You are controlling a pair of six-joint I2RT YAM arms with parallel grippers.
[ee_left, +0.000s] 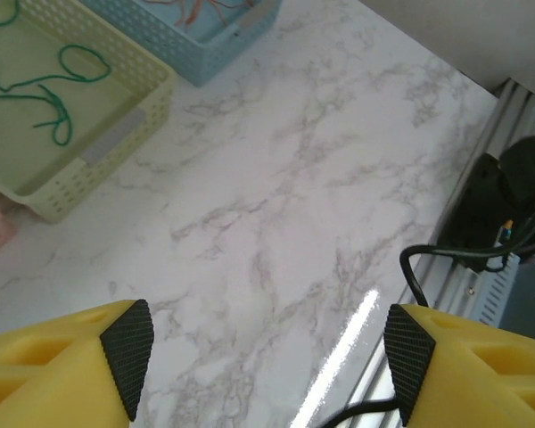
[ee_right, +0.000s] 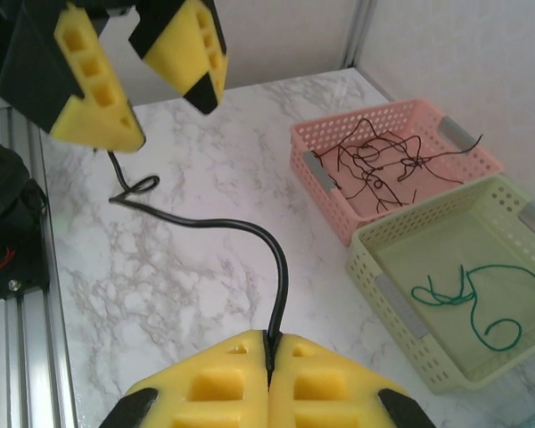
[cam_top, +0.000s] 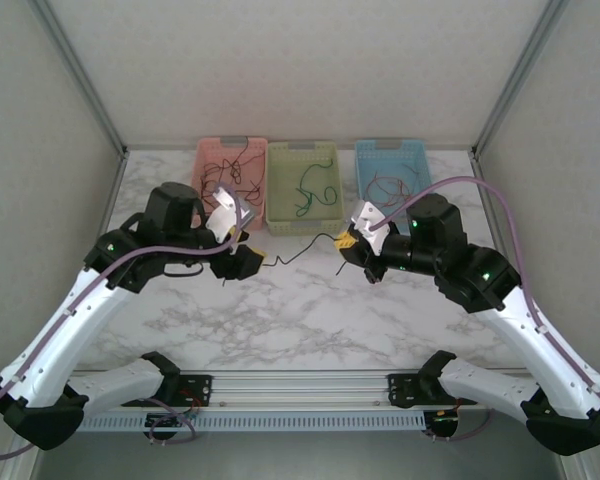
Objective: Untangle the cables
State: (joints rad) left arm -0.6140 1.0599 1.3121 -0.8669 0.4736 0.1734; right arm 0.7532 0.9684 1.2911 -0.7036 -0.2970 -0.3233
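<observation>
Marble-patterned table (cam_top: 280, 320) forms your whole working floor, closed in by pale walls at left, right and rear, with an aluminium rail (cam_top: 300, 385) along the near edge. Three baskets stand in a row against the rear wall. The pink basket (cam_top: 210, 145) on the left holds a tangle of black cables (ee_right: 374, 165). The green basket (cam_top: 302, 226) just beside it holds a green cable (cam_top: 302, 198). The blue basket (cam_top: 375, 146), set a little apart on the right, holds red and orange cables (cam_top: 390, 185). You have open marble from the basket fronts down to the rail, and the widest room lies between the two arms. The left gripper (ee_left: 267, 352) hovers over the table in front of the pink basket, its fingers spread wide with nothing between the pads. The right gripper (ee_right: 269, 343) sits in front of the blue basket, fingers clenched on one end of a black cable (ee_right: 216, 223). That cable's long axis lies left to right, roughly parallel to the rail and in front of the green basket. From the pinch it rises, bends over and runs toward the left gripper. Toward its far end it curls into a small loop in the air just short of the left gripper's fingers. Whether that end touches those fingers cannot be told.
</observation>
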